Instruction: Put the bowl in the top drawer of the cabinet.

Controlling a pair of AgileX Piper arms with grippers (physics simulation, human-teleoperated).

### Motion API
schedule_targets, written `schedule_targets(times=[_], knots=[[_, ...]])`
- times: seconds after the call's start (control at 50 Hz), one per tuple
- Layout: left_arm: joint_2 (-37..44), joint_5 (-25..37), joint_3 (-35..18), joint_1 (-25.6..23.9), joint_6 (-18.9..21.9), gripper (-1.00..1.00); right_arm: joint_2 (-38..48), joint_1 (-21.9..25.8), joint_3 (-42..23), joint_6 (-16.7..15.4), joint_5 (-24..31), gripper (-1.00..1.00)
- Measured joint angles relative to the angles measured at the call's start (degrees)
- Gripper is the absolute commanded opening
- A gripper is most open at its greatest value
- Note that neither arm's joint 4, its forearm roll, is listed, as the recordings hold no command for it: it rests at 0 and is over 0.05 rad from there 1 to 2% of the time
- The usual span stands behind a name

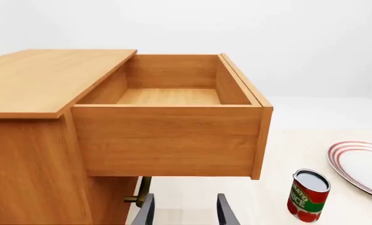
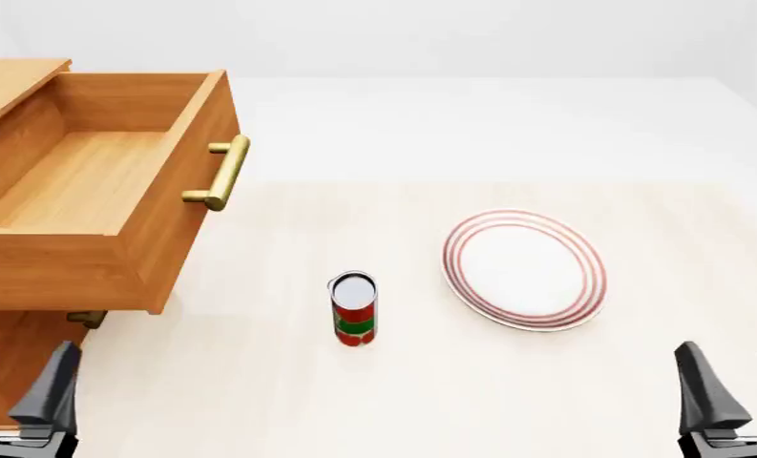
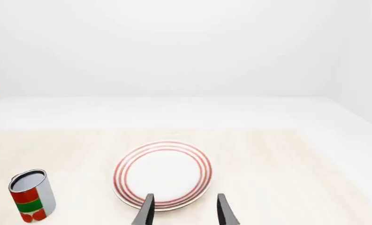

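Both grippers, left (image 2: 19,382) and right (image 2: 735,384), are hovering open and empty at the near edge of the table (image 2: 480,382), while the top drawer (image 2: 92,200) is standing pulled out of the cabinet (image 1: 29,140) (bowl not in sight), with a can (image 2: 354,308) and plate (image 2: 525,269) alongside.
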Motion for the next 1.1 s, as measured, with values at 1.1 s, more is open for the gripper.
schedule_targets(times=[1.1], knots=[[-0.16,11.61,-11.18,-9.87,-7.56,1.00,-0.06,1.53,-0.39,-0.52,-0.12,1.00]])
